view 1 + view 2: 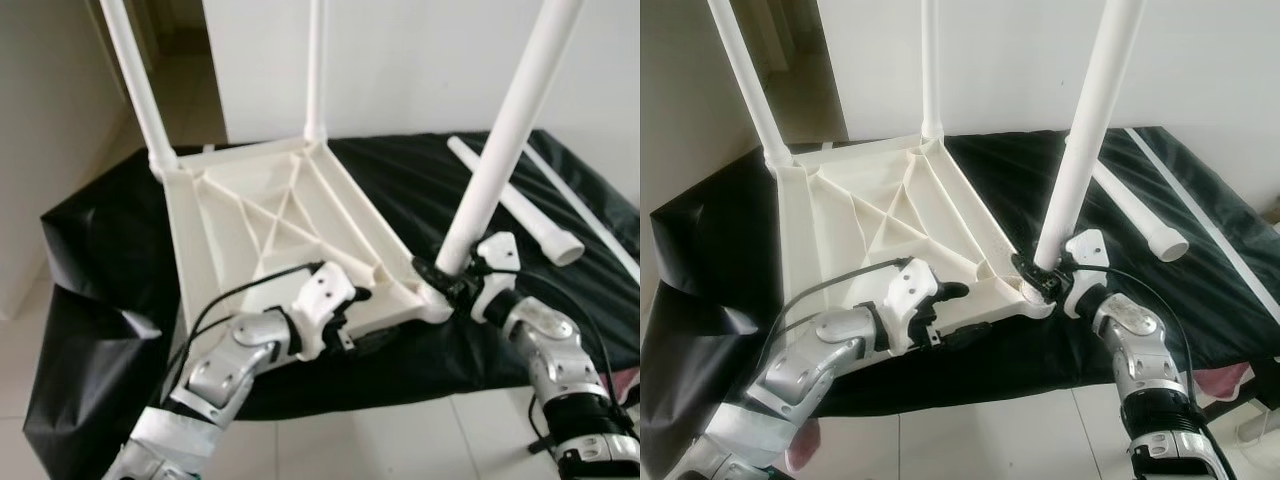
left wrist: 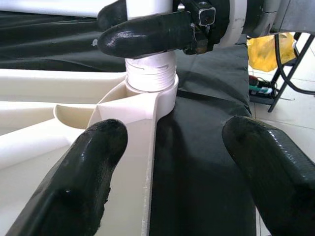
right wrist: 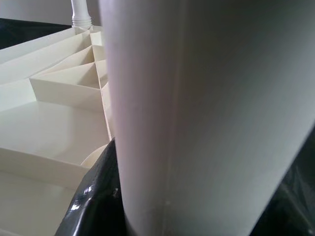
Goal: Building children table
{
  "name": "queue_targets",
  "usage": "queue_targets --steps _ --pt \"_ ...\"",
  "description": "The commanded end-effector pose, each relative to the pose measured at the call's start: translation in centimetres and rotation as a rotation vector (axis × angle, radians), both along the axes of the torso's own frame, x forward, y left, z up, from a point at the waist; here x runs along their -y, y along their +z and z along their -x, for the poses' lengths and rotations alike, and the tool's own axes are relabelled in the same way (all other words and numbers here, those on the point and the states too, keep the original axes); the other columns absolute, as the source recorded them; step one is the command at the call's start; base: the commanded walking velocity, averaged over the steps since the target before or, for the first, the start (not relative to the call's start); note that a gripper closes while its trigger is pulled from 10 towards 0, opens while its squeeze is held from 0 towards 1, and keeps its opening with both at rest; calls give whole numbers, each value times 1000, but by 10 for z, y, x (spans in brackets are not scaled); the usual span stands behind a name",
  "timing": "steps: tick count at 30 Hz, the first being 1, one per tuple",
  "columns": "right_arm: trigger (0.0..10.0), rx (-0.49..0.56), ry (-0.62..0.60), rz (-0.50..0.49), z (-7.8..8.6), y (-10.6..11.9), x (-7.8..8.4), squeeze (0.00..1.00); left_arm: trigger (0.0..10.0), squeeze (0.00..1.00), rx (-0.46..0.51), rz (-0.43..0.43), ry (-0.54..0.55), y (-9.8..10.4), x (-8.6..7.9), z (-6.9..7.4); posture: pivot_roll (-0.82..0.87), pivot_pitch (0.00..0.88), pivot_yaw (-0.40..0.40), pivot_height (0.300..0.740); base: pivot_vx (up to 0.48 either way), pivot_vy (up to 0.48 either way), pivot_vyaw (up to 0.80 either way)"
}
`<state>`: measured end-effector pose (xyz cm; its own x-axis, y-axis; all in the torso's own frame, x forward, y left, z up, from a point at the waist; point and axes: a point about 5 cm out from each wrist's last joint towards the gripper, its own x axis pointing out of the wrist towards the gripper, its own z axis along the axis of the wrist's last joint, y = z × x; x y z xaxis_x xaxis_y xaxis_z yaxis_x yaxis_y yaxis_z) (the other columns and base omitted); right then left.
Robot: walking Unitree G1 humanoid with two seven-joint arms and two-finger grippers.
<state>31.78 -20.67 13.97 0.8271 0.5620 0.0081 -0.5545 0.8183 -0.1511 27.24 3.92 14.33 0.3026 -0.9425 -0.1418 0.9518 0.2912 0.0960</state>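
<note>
Right claw (image 1: pixel 1040 280) pinches the leg (image 1: pixel 1080 165) at the near-right socket of the upturned tabletop (image 1: pixel 890 215) on the black-draped table (image 1: pixel 1200 230); left claw (image 2: pixel 167 162), spread, straddles its edge, so a tilted leg could jam

We see the upturned white plastic tabletop with ribbed underside (image 1: pixel 270 225) lying on the black plastic sheet (image 1: pixel 400 180). Three white tubular legs stand in it: one far left (image 1: pixel 135 85), one far centre (image 1: pixel 316 70), one near right (image 1: pixel 505 140). A loose white tube (image 1: pixel 515 205) lies to the right of that one.
</note>
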Motion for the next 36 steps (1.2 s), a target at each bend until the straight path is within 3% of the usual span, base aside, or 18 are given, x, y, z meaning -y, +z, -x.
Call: queue_targets --steps 1,6,7,12,15,17,23,26,30,32,36 --pt "0 -13 4 33 2 -4 2 0 10000 0 4 -20 -14 -1 1 2 33 0 6 740 0 0 0" --pt "0 -12 5 27 4 -5 3 0 10000 0 8 -21 -19 -1 2 4 20 0 5 740 0 0 0" --pt "10000 -14 0 26 5 -6 3 0 10000 0 9 -20 -24 -1 2 5 19 0 3 740 0 0 0" --pt "10000 -13 -47 47 8 -9 6 0 10000 0 6 -23 -10 -2 3 5 16 0 1 740 0 0 0" --pt "10000 -24 -141 59 6 -12 7 0 10000 0 26 -46 155 -4 -13 -16 16 0 -1 740 0 0 0" --pt "10000 -27 -164 34 7 -12 3 0 10000 0 21 -28 201 -1 -19 -22 24 0 -5 740 0 0 0" --pt "10000 -7 -203 15 12 -14 -10 0 10000 0 13 -20 167 0 -22 -14 25 0 0 740 0 0 0" --pt "10000 -18 -336 -27 15 -19 -16 0 10000 0 20 -45 155 -5 -21 -10 27 0 -3 740 0 0 0" --pt "10000 -39 -392 -60 20 -25 -26 0 10000 0 22 -43 154 -4 -20 -11 25 0 -3 740 0 0 0" --pt "10000 -57 -490 -127 23 -27 -31 0 10000 0 21 -43 137 -4 -19 -10 23 0 -4 740 0 0 0" --pt "10000 -67 -570 -149 26 -29 -36 0 10000 0 21 -43 115 -4 -17 -9 20 0 -9 740 0 0 0"
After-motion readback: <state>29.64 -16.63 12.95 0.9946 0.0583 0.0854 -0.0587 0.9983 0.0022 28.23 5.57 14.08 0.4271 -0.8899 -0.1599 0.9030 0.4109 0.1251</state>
